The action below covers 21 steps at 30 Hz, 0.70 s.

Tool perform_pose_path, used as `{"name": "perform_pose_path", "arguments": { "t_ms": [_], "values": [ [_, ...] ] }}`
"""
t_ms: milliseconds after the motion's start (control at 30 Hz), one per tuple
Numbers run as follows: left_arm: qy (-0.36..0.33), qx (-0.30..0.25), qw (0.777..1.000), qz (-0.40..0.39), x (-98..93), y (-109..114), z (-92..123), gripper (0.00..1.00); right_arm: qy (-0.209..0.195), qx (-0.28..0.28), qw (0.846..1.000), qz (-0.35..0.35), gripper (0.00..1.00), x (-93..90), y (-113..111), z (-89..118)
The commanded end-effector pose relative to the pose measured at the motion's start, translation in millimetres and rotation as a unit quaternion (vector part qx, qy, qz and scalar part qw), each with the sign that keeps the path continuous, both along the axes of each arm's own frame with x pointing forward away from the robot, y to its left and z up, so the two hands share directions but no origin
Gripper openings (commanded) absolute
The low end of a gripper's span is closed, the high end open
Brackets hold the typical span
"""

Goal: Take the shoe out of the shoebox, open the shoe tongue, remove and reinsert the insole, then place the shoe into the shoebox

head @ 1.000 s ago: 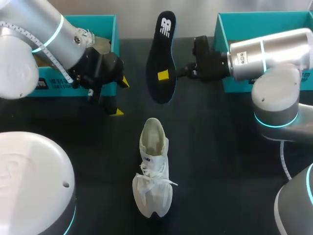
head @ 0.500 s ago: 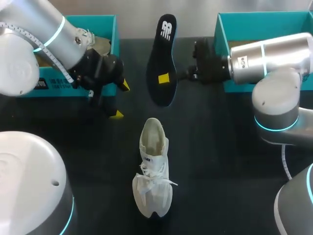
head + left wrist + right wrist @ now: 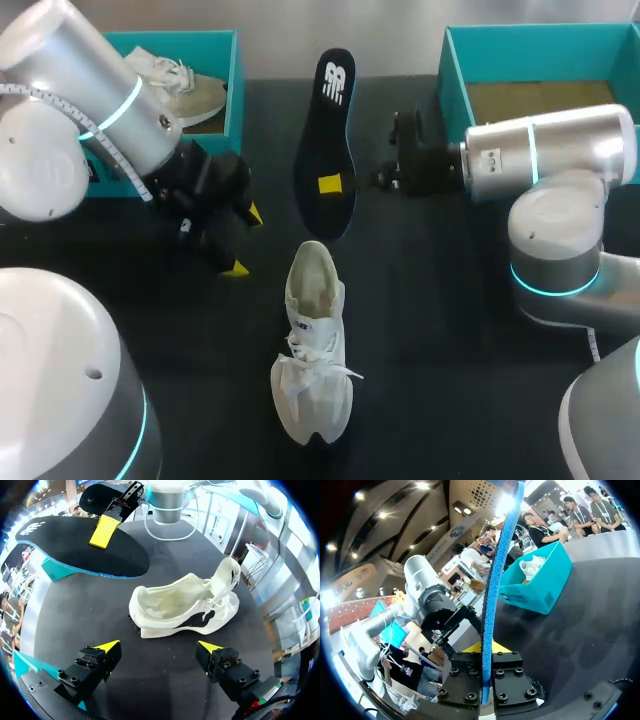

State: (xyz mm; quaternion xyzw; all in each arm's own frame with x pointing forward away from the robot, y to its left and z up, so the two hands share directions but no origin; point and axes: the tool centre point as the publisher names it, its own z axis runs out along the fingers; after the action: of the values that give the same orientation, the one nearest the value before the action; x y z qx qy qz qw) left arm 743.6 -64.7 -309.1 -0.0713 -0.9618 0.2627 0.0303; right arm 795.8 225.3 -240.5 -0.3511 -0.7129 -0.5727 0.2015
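A white shoe stands on the black table, heel opening toward the back, toe toward the front; in the left wrist view the shoe lies just ahead of my open left gripper. In the head view that left gripper hovers left of the shoe's heel. A black insole with a blue edge hangs above the table behind the shoe, my right gripper shut on its side. The right wrist view shows the insole edge-on, clamped between the fingers of the right gripper. The insole floats beyond the shoe.
A teal shoebox at the back left holds another pale shoe. A second teal box stands at the back right with a brown floor showing. My right arm's body lies across that box's front.
My right gripper has carried the insole forward and down, closer to the shoe's heel. My left arm has swung forward, its gripper now nearer the shoe and still open.
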Motion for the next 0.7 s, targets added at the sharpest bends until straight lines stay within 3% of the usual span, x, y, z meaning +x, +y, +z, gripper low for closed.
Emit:
{"name": "perform_pose_path", "arguments": {
  "t_ms": [33,333,700],
  "values": [
    [0.002,0.003,1.000,-0.003,-3.8,-5.4,-8.0,1.00,-0.002,-0.001,1.000,0.006,0.00,-3.3,2.0,-3.7],
    [0.001,-0.004,1.000,-0.020,-13.3,-10.7,-27.0,1.00,-0.016,0.001,1.000,0.023,0.00,-10.5,6.4,-20.9],
    [0.001,-0.004,1.000,-0.020,-13.3,-10.7,-27.0,1.00,-0.021,-0.001,0.999,0.024,0.00,-10.9,7.0,-21.8]
  ]
}}
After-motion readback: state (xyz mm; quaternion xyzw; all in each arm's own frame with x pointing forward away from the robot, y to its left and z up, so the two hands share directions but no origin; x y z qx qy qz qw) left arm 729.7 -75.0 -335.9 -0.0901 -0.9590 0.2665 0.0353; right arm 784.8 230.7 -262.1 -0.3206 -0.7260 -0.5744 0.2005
